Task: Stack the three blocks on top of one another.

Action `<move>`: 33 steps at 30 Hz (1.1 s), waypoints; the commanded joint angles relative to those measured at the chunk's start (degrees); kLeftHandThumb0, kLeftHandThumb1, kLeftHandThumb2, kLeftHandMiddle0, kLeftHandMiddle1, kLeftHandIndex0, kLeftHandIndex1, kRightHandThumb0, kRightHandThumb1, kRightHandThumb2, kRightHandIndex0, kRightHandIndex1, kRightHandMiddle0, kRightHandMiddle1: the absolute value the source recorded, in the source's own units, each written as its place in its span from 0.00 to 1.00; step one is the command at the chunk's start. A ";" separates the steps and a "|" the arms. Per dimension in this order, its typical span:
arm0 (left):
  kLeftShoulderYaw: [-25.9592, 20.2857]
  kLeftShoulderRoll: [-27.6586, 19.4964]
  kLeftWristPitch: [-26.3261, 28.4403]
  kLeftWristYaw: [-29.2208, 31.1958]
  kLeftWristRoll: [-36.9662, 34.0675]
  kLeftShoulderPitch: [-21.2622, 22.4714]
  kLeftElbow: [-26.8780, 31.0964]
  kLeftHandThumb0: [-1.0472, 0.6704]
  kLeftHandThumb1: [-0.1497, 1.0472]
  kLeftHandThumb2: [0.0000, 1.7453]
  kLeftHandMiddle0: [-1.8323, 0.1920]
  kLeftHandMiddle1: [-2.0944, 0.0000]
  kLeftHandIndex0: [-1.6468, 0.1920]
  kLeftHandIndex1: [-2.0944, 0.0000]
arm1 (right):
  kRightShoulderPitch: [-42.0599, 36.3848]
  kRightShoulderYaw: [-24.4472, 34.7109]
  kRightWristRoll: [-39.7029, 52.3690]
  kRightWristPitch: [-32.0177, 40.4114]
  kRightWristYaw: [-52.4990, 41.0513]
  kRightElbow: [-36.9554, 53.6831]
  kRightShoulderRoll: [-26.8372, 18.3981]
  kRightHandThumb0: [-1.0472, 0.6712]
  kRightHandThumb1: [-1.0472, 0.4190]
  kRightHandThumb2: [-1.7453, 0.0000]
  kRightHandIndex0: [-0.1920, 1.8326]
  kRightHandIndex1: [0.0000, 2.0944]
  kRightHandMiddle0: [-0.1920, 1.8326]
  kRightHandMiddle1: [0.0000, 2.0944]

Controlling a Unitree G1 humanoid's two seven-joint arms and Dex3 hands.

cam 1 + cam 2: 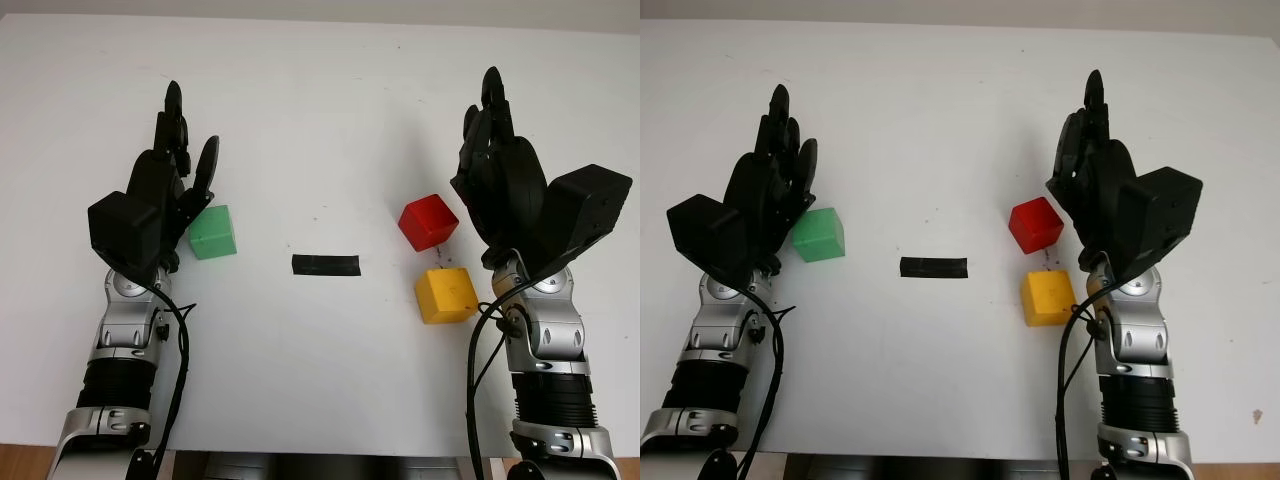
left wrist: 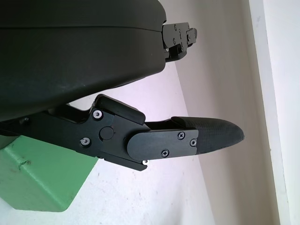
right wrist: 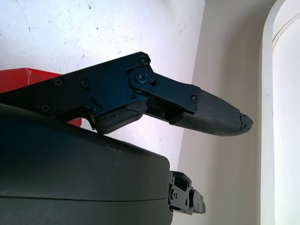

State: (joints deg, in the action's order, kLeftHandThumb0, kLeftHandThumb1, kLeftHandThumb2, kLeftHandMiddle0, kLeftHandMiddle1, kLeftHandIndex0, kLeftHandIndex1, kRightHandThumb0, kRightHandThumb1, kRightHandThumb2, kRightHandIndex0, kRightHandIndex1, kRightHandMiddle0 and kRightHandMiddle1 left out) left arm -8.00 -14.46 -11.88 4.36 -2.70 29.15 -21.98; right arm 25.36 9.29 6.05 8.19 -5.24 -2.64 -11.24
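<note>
a: step in hand: first grasp. right hand point(image 1: 505, 185) sits just right of the red block point(image 1: 428, 222), holding nothing, fingers extended. close squarely on opposite faces.

b: and the left hand point(image 1: 160, 195)?

a: beside the green block point(image 1: 213, 231), also empty, fingers straight. the yellow block point(image 1: 445, 294) lies just in front of red. all 3 are matte cubes, unstacked on the white table point(image 1: 320, 90).

Three blocks sit on the surface point(image 1: 320, 120): one green point(image 1: 213, 232), one red point(image 1: 428, 222), one yellow point(image 1: 445, 295); one black strip point(image 1: 325, 265).
</note>
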 commanded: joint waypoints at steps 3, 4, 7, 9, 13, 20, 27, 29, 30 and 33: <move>-0.46 -0.26 -0.42 -0.10 0.04 -0.64 1.00 0.13 1.00 0.27 0.99 0.97 0.97 0.97 | -1.40 -0.15 0.07 0.00 0.24 1.80 0.20 0.16 0.00 0.54 0.00 0.00 0.00 0.00; -0.52 -0.25 -0.40 0.16 -0.24 -0.80 1.19 0.13 1.00 0.27 0.99 0.97 0.97 0.97 | -1.49 -0.21 0.12 -0.09 0.13 1.85 0.20 0.16 0.00 0.53 0.00 0.00 0.00 0.00; -0.64 -0.25 -0.33 0.23 -0.51 -1.00 1.57 0.13 1.00 0.27 0.99 0.97 0.98 0.98 | -1.37 -0.30 0.20 -0.06 -0.33 1.50 -0.04 0.16 0.00 0.53 0.00 0.00 0.00 0.00; -0.59 -0.36 -0.07 0.11 -0.33 -0.94 1.78 0.13 1.00 0.27 0.98 0.97 0.97 0.97 | -1.17 -0.30 0.18 0.63 -0.56 1.81 -0.37 0.15 0.00 0.54 0.00 0.00 0.00 0.00; -0.35 -0.75 0.66 -0.26 0.59 -1.00 2.19 0.13 1.00 0.28 0.98 0.97 0.96 0.97 | -0.30 0.79 0.49 -0.38 -2.28 2.65 -2.42 0.18 0.00 0.58 0.00 0.00 0.00 0.00; -0.93 -1.46 -0.32 -0.02 0.72 -0.61 1.26 0.13 1.00 0.27 0.97 0.97 0.95 0.97 | 5.73 1.12 -6.85 -2.29 -9.36 3.69 -18.28 0.27 0.09 0.96 0.19 0.08 0.08 0.34; -0.57 -1.42 0.37 -0.03 1.34 -0.21 1.04 0.12 1.00 0.28 0.98 0.98 0.96 0.97 | 12.90 -4.80 -17.29 -8.57 -24.26 -2.35 -36.75 0.31 0.24 0.97 0.28 0.04 0.38 0.08; -0.59 -0.97 0.37 0.34 0.77 -0.05 1.05 0.11 1.00 0.28 0.98 0.98 0.96 0.97 | 15.16 -7.61 -20.79 -10.15 -27.95 -3.20 -40.40 0.30 0.23 0.97 0.26 0.03 0.38 0.06; -0.57 -0.79 0.40 0.46 0.60 0.00 1.12 0.12 1.00 0.28 0.99 0.98 0.96 0.97 | 16.07 -8.95 -22.64 -10.81 -29.54 -3.30 -41.88 0.28 0.23 0.97 0.26 0.02 0.39 0.05; -0.43 -0.77 -0.21 0.62 0.79 0.04 0.93 0.13 1.00 0.27 0.99 0.98 0.97 0.98 | 17.80 -11.38 -25.74 -11.29 -33.12 -3.13 -43.92 0.27 0.22 0.97 0.23 0.01 0.38 0.04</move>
State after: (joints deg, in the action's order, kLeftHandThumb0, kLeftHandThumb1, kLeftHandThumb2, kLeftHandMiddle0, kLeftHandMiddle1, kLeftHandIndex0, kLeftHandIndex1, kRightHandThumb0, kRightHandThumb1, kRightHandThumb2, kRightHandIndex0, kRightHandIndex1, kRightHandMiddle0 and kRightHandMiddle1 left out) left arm -8.60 -15.27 -11.54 4.85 -1.93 28.90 -21.02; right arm 41.65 -1.62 -19.11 -2.51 -37.58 -6.20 -53.48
